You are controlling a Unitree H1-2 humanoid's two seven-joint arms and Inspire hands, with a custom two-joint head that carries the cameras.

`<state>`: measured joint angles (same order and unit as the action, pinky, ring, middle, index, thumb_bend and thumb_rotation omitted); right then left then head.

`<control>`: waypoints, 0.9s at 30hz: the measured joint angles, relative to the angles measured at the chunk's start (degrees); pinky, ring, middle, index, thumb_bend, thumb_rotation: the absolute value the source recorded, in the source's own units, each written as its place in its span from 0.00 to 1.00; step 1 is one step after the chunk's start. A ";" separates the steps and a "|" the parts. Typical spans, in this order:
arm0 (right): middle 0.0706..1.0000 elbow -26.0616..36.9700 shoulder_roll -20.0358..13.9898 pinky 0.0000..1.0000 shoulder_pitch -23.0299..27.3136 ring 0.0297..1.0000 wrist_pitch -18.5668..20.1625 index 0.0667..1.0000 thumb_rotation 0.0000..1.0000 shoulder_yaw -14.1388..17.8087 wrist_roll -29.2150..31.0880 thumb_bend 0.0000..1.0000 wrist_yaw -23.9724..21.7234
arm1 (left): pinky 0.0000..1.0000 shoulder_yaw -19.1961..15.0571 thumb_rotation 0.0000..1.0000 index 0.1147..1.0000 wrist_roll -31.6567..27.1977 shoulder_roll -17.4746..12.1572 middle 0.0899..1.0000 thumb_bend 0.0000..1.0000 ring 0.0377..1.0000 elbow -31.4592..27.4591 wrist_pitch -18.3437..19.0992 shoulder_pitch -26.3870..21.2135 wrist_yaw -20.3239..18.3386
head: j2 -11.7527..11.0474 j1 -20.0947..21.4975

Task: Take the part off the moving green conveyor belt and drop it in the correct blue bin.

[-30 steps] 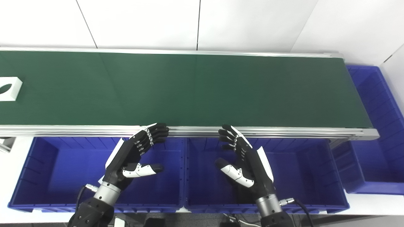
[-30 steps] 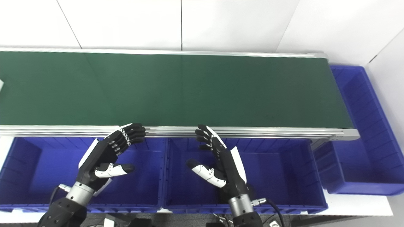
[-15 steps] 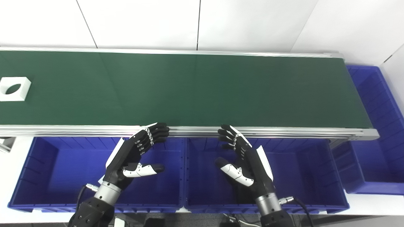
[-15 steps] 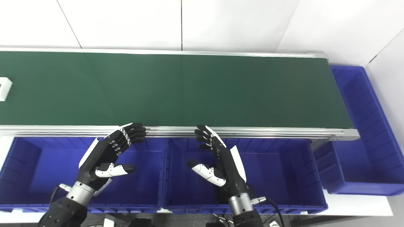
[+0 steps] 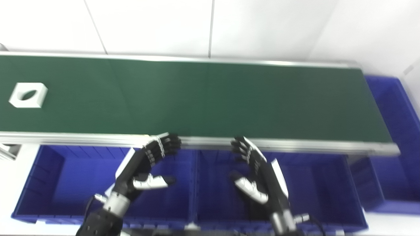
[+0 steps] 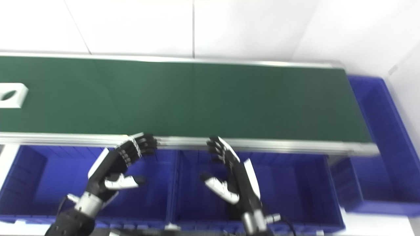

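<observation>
White square part with oval hole [image 5: 28, 95] on green conveyor belt [image 5: 210, 95], far left of empty, spread-fingered left hand [image 5: 144, 164] and right hand [image 5: 259, 177], both over blue bins [image 5: 49, 183].

White panelled wall [image 5: 157, 23] behind with thin dark seams, white side wall [image 6: 407, 68] at right, bright even light

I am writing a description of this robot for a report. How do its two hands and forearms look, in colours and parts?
Both the left hand and the right hand have black fingers, white thumb covers and a white panel on the back. Each wrist is a silver metal cylinder with a small side connector; the forearms below are black. The pictures are blurred, so any markings cannot be read.
</observation>
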<state>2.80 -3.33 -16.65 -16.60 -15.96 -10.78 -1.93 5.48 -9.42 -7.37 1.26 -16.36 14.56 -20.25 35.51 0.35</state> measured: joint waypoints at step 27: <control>0.85 -8.09 -1.35 0.72 3.12 0.81 -5.52 0.89 0.65 1.42 1.85 0.55 -0.34 | 0.67 0.96 0.25 0.69 10.44 -2.27 0.72 0.98 0.71 -3.10 -2.57 -1.78 2.50 | -10.99 -18.63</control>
<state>-5.29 -4.69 -13.53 -22.12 -14.54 -8.93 -2.27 6.44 1.02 -9.64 -1.83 -18.93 12.78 -17.75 24.52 -18.28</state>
